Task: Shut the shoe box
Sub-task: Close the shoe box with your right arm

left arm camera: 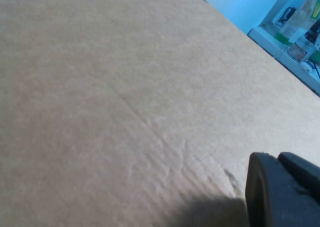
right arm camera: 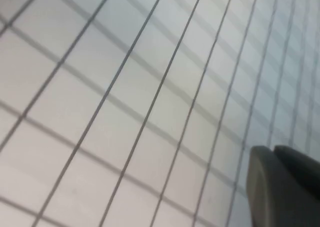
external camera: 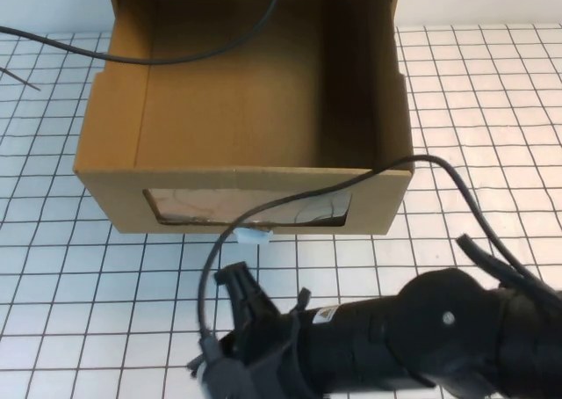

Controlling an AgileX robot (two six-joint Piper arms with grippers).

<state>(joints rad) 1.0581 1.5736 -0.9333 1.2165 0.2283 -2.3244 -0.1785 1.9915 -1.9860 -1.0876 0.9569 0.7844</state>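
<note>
Counter (external camera: 492, 109): a white gridded surface, seen to the left, to the right and in front of the shoe box.
Shoe box (external camera: 246, 109): a brown cardboard drawer, pulled out and open on top, its inside bare; it is set in the far middle of the counter, its back end running under a cardboard sleeve at the far edge of the high view.
Front panel of the shoe box: turned toward the robot, with a clear window (external camera: 246, 207) cut in it.
Right arm (external camera: 421, 337): seen on the robot's side of the shoe box, reaching in from the right; a black cable is looped from it across the front panel.
Right gripper (external camera: 239, 286): held just short of the shoe box's front panel, apart from it; its fingers are closed on nothing.
Left gripper (left arm camera: 282, 189): held close against plain cardboard in its wrist view; not visible from above; fingers closed.
Pull tab (external camera: 253, 235): small, white, just below the window.
Deciding relation: the shoe box lies straight ahead of the right gripper, its slide axis running away from the robot, so a forward push on the panel is judged to be called for; the right arm is judged nearer to that panel.
</note>
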